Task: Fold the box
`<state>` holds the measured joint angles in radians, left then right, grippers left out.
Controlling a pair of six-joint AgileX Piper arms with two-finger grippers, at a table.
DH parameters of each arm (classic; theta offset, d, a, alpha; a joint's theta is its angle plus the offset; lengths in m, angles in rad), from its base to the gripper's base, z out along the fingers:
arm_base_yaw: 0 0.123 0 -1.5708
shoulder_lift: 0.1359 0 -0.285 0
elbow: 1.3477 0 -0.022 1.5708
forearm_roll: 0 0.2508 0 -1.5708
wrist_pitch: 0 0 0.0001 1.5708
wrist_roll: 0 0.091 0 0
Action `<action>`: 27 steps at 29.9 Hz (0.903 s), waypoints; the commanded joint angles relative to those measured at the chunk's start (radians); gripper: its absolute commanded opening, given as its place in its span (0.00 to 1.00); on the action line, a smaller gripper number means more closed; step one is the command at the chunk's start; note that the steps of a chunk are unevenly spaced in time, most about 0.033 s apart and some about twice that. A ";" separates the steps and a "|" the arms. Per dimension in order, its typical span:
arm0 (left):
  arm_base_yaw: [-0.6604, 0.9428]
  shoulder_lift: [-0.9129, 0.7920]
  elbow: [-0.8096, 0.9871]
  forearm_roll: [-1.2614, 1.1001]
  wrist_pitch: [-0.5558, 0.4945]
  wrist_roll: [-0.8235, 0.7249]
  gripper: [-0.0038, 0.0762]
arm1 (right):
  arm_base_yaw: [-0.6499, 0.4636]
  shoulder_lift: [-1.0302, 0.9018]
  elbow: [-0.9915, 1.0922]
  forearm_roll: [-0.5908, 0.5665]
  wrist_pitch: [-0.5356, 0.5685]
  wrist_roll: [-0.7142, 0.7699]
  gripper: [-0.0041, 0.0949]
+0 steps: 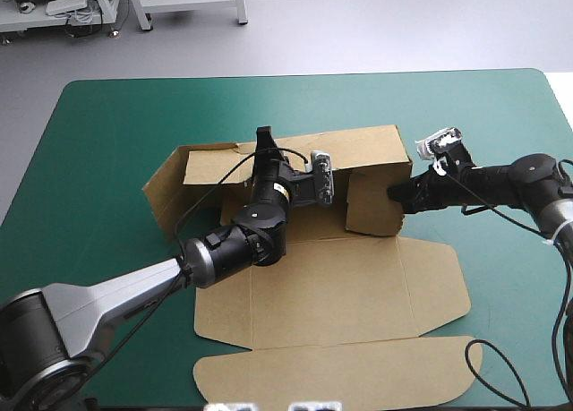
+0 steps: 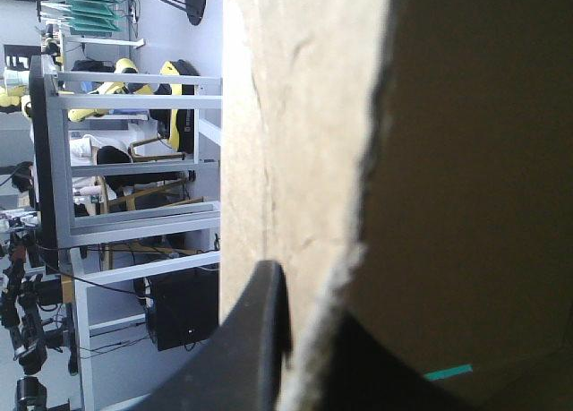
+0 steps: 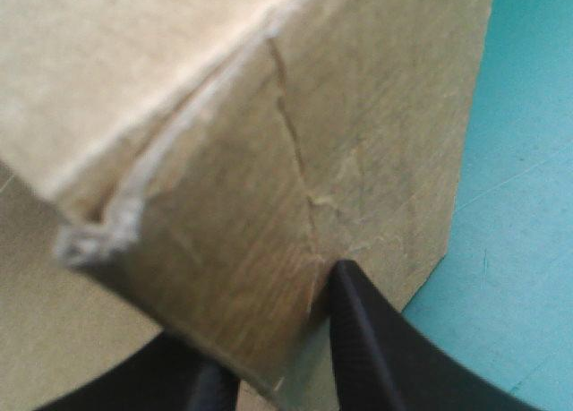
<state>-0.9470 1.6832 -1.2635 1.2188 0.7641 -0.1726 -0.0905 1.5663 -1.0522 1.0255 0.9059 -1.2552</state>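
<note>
Brown box [image 1: 331, 286] sits mid-worktop [image 1: 98, 142]: lid panels flat on near side, walls up on far side. Right pincer [image 1: 396, 194] is closing on the right-end wall, board betw. its fingers. Left pincer [image 1: 264, 144] clamps the far wall's edge.

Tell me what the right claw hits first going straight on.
The brown cardboard box's raised end flap, which the right claw is closing on; beyond, probably the left arm's wrist, depth unclear.

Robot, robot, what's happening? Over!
Left gripper shut on the box. Right gripper still closing on it. Back wall raised, lid flat. Nothing in the way.
</note>
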 commanded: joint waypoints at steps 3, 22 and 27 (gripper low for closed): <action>-0.007 -0.019 -0.011 -0.069 -0.077 -0.021 0.04 | -0.006 0.003 -0.024 0.046 -0.087 -0.019 0.04; -0.007 -0.019 -0.011 0.026 -0.086 -0.021 0.07 | -0.006 0.002 -0.024 0.020 -0.090 -0.042 0.04; -0.007 -0.019 -0.011 0.061 -0.085 -0.021 0.27 | -0.006 0.002 -0.024 0.019 -0.088 -0.042 0.04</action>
<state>-0.9421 1.6863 -1.2614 1.2630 0.7438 -0.1797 -0.0923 1.5790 -1.0593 1.0442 0.8485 -1.2893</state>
